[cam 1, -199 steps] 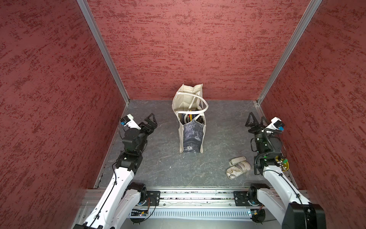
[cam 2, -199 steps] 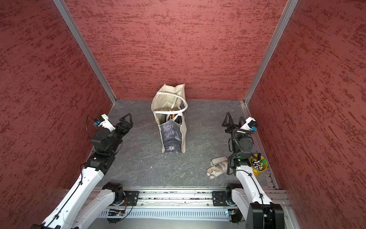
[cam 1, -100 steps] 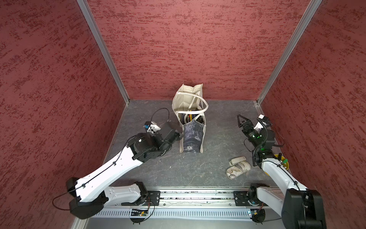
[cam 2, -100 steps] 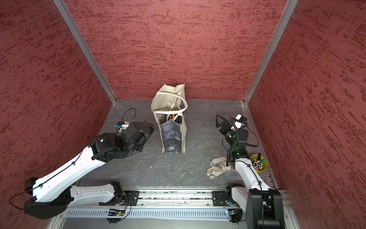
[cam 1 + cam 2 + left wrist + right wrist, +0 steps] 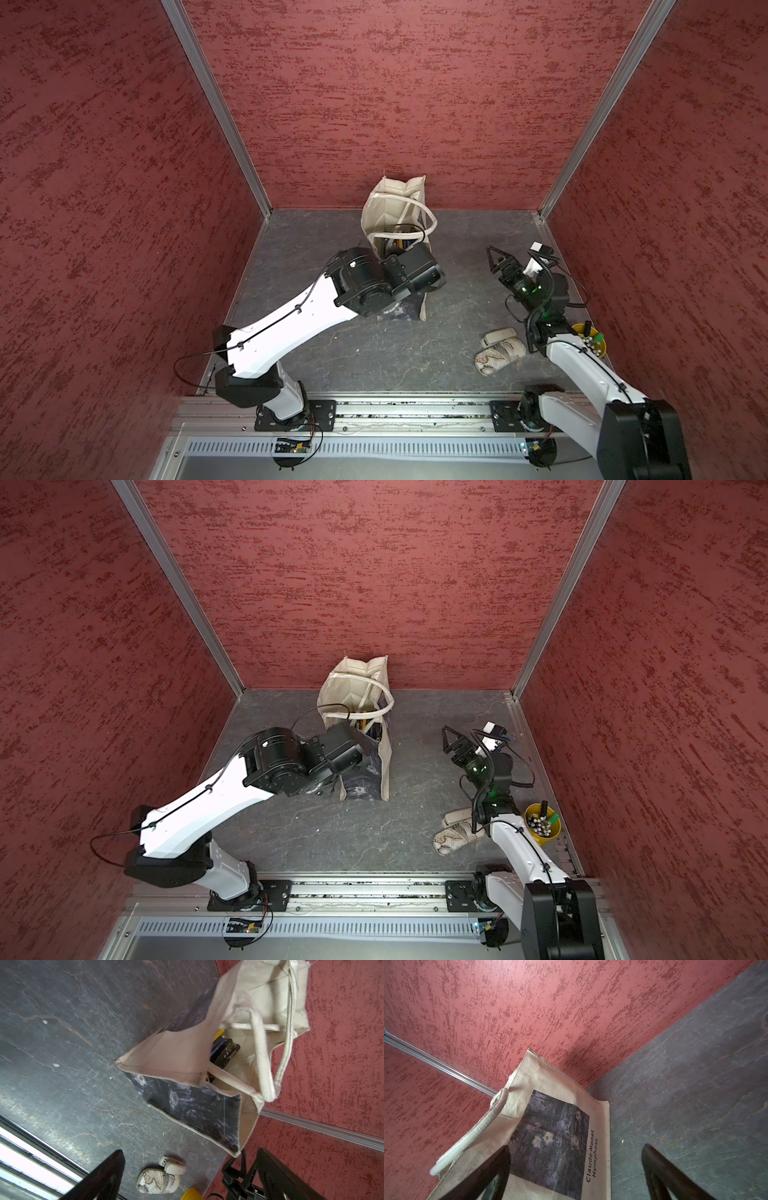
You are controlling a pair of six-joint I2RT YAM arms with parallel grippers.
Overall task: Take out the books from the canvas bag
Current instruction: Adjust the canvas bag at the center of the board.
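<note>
We read "Claude Monet Nymphéas" in black on the canvas bag [image 5: 542, 1080], beside its painting print [image 5: 550, 1136]. Spine lettering on the books [image 5: 226, 1051] is too small to read.

A map-printed cream pouch [image 5: 500, 359] lies on the dark grey, veined tabletop [image 5: 365, 357]. A small white plastic item [image 5: 498, 333], its kind unclear, sits right against the pouch's far side. Just beside them, toward the right wall, a yellow cup [image 5: 556, 824] holds pens. Mottled red walls [image 5: 374, 104] with aluminium corner posts [image 5: 216, 108] enclose the surface.
</note>
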